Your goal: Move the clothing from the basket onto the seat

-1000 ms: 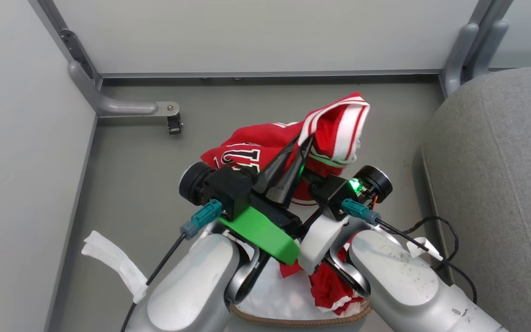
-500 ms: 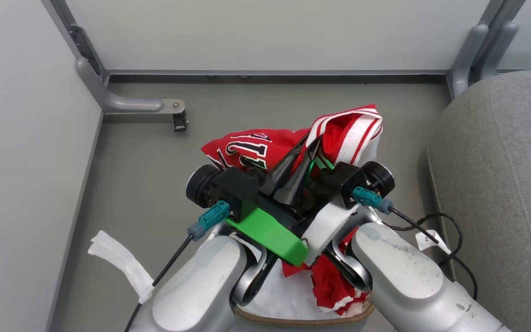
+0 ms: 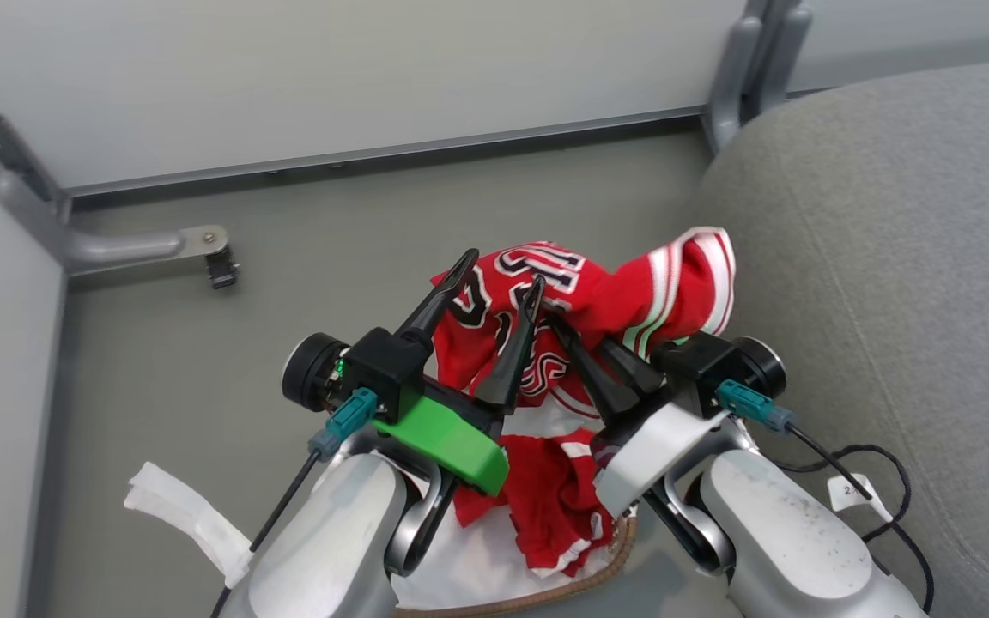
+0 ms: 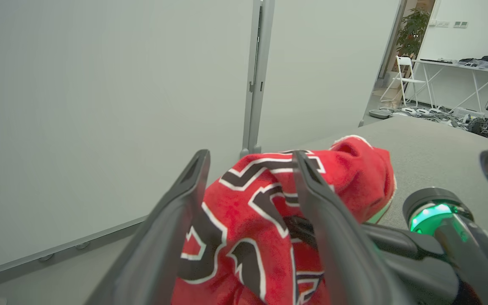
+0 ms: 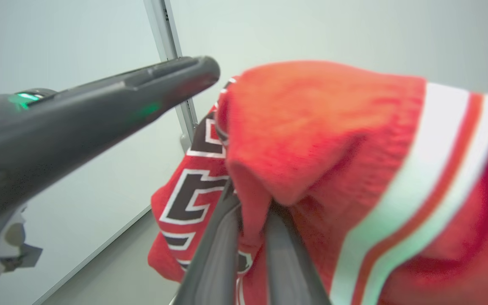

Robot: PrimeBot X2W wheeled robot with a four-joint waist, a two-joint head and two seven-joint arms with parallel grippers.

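**Jersey pinched above the floor, near the seat**

The right gripper [image 3: 570, 333] has its fingers pinched together on the red jersey [image 3: 632, 287]. The jersey hangs bunched over the grey floor [image 3: 203, 360], its striped edge near the seat [image 3: 889, 257]. The left gripper [image 3: 503, 269] has its fingers spread wide, with the jersey's lettering showing between them. Red shorts [image 3: 546, 489] lie on a white sheet [image 3: 469, 571] in the basket [image 3: 610, 562].

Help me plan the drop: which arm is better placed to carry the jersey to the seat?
Right. The right gripper is shut on the jersey, on the side toward the seat; the left gripper stands open, gripping nothing.
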